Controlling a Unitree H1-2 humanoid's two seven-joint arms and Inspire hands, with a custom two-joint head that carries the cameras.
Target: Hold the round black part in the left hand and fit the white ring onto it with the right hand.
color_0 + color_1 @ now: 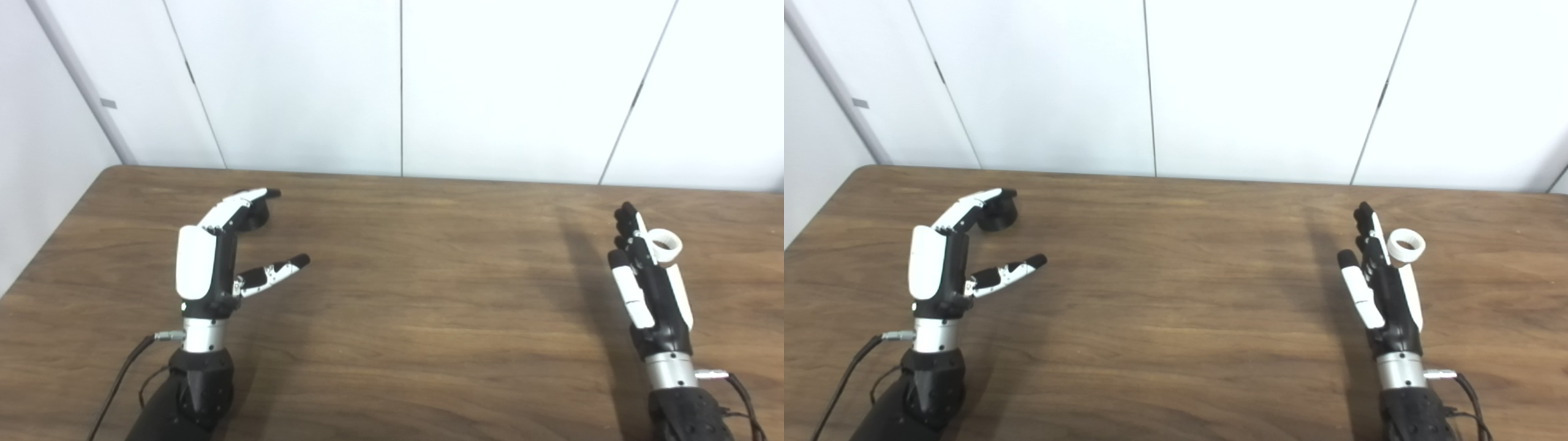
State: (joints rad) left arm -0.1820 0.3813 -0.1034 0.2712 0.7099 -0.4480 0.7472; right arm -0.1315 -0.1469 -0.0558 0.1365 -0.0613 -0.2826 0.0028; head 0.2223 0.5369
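Left eye view: left hand open, fingers spread beside round black part resting on surface; nothing grasped.
Right eye view: right hand open, empty; white ring just beside it. Pickup, fitting remain.

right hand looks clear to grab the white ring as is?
Probably yes. The right hand is open and empty, and the white ring lies on the table just off its outer side, beside the fingers. Nothing stands between them, though the hand must turn or shift sideways.
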